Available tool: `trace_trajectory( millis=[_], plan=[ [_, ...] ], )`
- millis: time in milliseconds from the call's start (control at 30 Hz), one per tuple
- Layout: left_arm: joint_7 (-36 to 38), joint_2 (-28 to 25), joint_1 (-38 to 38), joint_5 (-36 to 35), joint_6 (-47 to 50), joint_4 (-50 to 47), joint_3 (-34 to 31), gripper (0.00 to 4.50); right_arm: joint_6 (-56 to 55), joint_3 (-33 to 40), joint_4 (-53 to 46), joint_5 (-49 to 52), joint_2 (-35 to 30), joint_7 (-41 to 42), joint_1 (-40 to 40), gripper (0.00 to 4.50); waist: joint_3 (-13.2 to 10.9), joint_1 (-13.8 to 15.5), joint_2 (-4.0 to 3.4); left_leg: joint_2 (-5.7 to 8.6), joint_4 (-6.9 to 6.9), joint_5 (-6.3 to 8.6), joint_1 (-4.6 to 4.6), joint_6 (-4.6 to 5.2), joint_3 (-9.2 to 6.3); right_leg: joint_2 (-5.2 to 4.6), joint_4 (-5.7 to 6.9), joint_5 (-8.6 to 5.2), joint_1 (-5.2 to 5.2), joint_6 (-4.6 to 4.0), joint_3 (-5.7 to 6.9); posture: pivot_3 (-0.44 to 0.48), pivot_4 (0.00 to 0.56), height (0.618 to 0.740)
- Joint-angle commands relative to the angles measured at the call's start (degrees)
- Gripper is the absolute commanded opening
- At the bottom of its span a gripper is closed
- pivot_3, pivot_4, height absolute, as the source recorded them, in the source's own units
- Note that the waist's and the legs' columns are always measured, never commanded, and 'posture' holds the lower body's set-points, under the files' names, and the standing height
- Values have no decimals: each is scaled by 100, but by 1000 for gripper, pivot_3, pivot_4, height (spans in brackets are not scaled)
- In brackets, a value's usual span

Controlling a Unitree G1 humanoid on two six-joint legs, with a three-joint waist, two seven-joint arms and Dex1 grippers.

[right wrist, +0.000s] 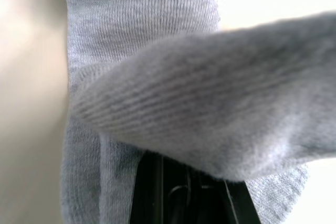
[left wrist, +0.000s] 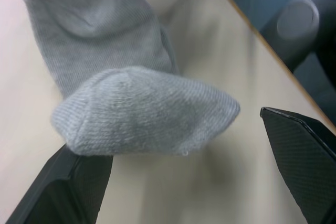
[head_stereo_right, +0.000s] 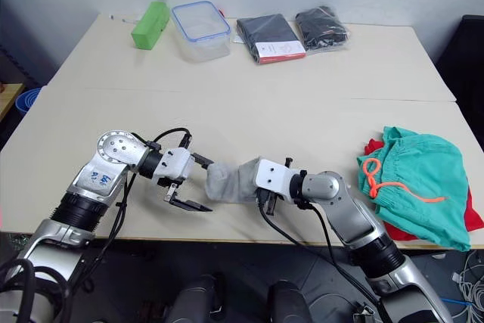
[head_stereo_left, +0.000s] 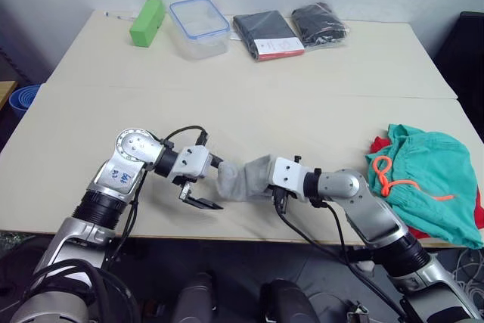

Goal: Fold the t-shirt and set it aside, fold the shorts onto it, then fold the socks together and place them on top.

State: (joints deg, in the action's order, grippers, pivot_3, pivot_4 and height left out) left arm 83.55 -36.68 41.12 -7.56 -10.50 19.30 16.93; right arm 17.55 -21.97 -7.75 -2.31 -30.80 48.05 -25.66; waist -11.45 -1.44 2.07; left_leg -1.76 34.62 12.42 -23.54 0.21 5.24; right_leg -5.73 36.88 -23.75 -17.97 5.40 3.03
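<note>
Currently, socks stage, judging by the layout. Landmark: the grey socks (head_stereo_left: 243, 179), near the front edge of the table (head_stereo_left: 249, 111).

Far behind the socks, along the table's back edge, left to right: green block (head_stereo_left: 147, 21), clear lidded container (head_stereo_left: 199, 28), two black packaged garments (head_stereo_left: 266, 35).

Just left of the socks: left gripper (head_stereo_left: 203, 181). Fingers spread wide, nothing clamped. The left wrist view shows a rounded sock end lying between the two black fingers (left wrist: 302, 161), resting against one and clear of the other.

Just right of the socks: right gripper (head_stereo_right: 261, 187), pressed into the sock bundle. Knit cloth drapes over its fingers in the right wrist view; they are closed.

Well right of the socks: teal shorts (head_stereo_left: 427, 183) with orange drawstring (head_stereo_left: 393, 179), lying on the red t-shirt (head_stereo_left: 380, 144), of which only edges show. The stack looks loosely folded.

Risks, as judgement:
- The left gripper may close on one layer only, so the pair separates when lifted.
- The socks sit near the table's front edge; a push from either gripper could send them off.
- A loose bundle may unroll when set on the uneven shorts.
</note>
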Motion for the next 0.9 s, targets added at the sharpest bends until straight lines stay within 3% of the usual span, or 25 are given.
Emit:
trace_trajectory(
  millis=[33, 200, 533, 733, 900],
  plan=[
    [-62, 34, 297, 232, -535, 342, -34, 4480, 117, 97, 144, -148, -132, -11, 25, 0, 0, 3, 0, 0, 1, 0, -1, 1, -1, 0, 1, 0, 0, 0, 1, 0, 150, 740],
    [56, 76, 414, 248, -740, 608, -44, 3285, 109, 88, 146, -160, -127, -27, 24, 0, 0, -6, 0, 0, 4, 0, -3, 4, -1, -2, 4, 1, -1, 1, 1, 0, 150, 740],
    [-134, 505, 410, -198, 526, 336, -266, 25, 116, 84, 91, -160, -163, -1, 49, 0, 0, -8, 0, -2, 32, 1, -12, 9, -5, -2, 24, 1, -6, 2, 3, 0, 150, 740],
    [-940, 1090, 551, -143, 1034, 382, -423, 25, 141, 87, 74, -164, -129, -8, 44, 0, 0, 4, 1, -1, 41, 2, -13, 10, -9, -3, 32, 1, -6, 3, 3, 0, 150, 740],
    [-1081, 1317, 449, -49, 1164, 234, -278, 25, 177, 80, 33, -158, -102, -27, 66, 0, 0, -8, 0, -1, 42, 2, -13, 10, -8, -2, 36, 2, -7, 5, 4, 0, 150, 740]
  ],
)
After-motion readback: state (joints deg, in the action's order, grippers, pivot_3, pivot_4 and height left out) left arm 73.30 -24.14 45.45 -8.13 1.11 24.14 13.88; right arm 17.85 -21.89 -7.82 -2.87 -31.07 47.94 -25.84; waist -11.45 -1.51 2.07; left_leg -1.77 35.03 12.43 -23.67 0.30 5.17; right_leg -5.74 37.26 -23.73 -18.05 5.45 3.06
